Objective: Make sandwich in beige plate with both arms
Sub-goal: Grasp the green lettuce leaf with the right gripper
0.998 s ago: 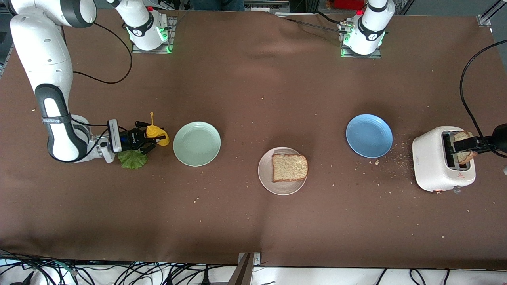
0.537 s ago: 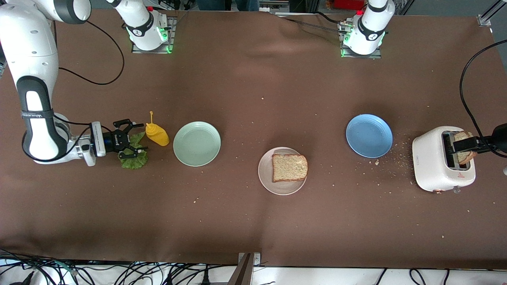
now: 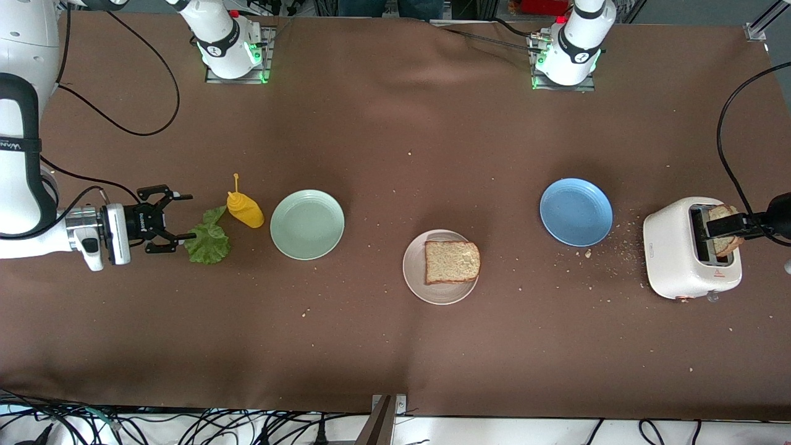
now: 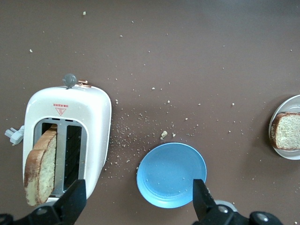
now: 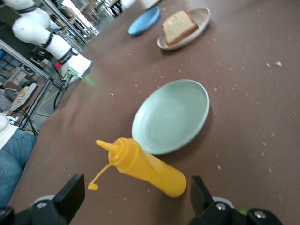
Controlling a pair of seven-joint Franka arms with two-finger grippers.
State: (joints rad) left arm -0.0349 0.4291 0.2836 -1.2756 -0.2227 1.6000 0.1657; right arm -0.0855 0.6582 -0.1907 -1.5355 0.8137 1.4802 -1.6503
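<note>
The coming move turns on the lettuce leaf: it lies flat on the brown cloth just beside the right gripper, on the side toward the middle of the table, with the lower fingertip at the leaf's edge as seen from the front, but well above it. That gripper is spread wide and holds nothing, its fingers slanting down from well above the table toward the leaf and the plates. The leaf's longer axis runs slightly aslant, from its broad ruffled part nearer the front camera up toward the yellow sauce bottle, which lies on its side just beside it. The right arm is plainly the nearer one; a short reach forward and down would probably bring the fingers around the leaf's edge. Past the bottle sits the mint-green plate, and further along, near the table's middle, the beige plate already carries one slice of bread, overhanging the rim slightly. The left gripper hangs above the toaster at the left arm's end — fingers wide apart, gripping nothing — with the second slice standing in a slot just beneath one finger. The blue plate lies between toaster and beige plate.
</note>
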